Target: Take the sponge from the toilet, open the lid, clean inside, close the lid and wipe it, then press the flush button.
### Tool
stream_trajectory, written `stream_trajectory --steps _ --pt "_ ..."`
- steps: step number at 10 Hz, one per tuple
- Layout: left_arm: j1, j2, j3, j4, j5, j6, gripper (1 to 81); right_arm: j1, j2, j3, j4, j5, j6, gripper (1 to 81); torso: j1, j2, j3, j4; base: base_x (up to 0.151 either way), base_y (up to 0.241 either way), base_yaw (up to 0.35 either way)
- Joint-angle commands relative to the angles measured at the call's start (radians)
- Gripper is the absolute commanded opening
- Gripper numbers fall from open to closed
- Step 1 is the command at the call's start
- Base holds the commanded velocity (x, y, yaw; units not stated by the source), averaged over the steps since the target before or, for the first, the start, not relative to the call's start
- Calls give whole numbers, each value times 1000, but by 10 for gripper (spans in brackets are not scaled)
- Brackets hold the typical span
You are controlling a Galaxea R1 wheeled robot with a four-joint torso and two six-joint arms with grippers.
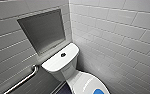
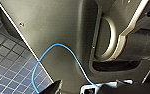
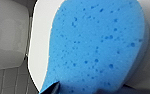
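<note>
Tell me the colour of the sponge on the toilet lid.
Bright blue, speckled with darker blue pores; the sponge shows best in the right wrist view.

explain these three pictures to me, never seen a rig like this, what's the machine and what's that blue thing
It is a wheeled robot with two arms, and each picture comes from one of its cameras. The head camera looks down on a white toilet with its lid shut. A blue sponge lies on the lid, and a dark flush button sits in the tank top. A metal grab bar is on the tiled wall. The left wrist camera faces the robot's own dark casing, a blue cable and the blue-tiled floor. The right wrist camera is close above the same sponge. Whether anything grips it cannot be told.
</note>
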Motion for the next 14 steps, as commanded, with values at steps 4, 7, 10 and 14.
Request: stream_trajectory --steps 4,7,10,14 --pt "26 1 0 0 97 5 811 114 77 -77 -42 -11 -15 811 -2 -1 0 -1 0 0 0" --pt "26 6 0 0 97 5 811 103 60 -56 -50 -2 -14 10 -1 0 0 -1 0 0 0" --pt "26 6 -1 0 97 5 811 122 -1 48 -82 -1 -26 10 0 0 -1 -1 0 0 0" --pt "17 21 0 1 96 7 811 197 -344 529 -121 52 -25 10 0 0 -1 -1 0 0 0"
